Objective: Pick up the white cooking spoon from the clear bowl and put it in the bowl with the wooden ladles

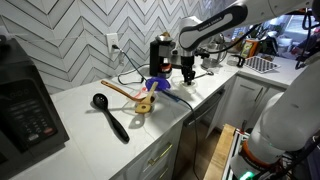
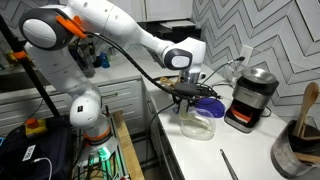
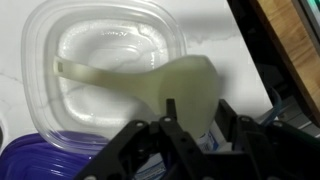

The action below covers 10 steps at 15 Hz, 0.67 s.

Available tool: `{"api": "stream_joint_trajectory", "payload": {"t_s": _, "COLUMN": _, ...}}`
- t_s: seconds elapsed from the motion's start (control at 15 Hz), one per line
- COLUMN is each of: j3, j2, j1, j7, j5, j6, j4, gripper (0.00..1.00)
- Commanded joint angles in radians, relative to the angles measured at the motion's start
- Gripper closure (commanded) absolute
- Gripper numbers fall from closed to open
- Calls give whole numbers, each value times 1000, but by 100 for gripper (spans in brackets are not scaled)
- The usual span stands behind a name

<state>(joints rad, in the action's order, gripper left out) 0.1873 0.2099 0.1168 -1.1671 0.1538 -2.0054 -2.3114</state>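
The white cooking spoon (image 3: 150,82) lies in the clear bowl (image 3: 45,40), its handle pointing to the far left and its wide head nearest me. My gripper (image 3: 197,112) hangs just above the bowl with its fingers spread on either side of the spoon's head, and looks open. In an exterior view the gripper (image 2: 189,98) is over the clear bowl (image 2: 197,124). The bowl with the wooden ladles (image 1: 144,105) stands further along the counter, with the wooden ladles (image 1: 122,89) leaning out of it. It also shows in an exterior view (image 2: 296,152).
A purple lid (image 1: 157,85) lies beside the clear bowl. A black ladle (image 1: 110,115) lies on the counter. A coffee machine (image 2: 250,98) stands by the wall and a microwave (image 1: 25,105) at the counter's far end. The counter edge is close to the bowl.
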Motion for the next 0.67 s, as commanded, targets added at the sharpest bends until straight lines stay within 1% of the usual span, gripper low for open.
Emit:
{"api": "stream_joint_trajectory", "payload": {"t_s": 0.0, "j3": 18, "j2": 48, "j1": -1, "j7": -31, "j5": -35, "j6": -74, "j4": -66, "gripper": 87}}
{"api": "stream_joint_trajectory", "payload": {"t_s": 0.13, "j3": 18, "j2": 57, "j1": -3, "j7": -31, "j5": -39, "j6": -89, "j4": -78, "gripper": 100}}
{"api": "stream_joint_trajectory", "payload": {"t_s": 0.4, "j3": 9, "j2": 103, "j1": -9, "j7": -12, "j5": -34, "j6": -101, "j4": -97, "gripper": 99}}
{"api": "stream_joint_trajectory", "payload": {"t_s": 0.6, "j3": -22, "j2": 174, "j1": -28, "j7": 25, "j5": -18, "j6": -92, "j4": -122, "gripper": 99}}
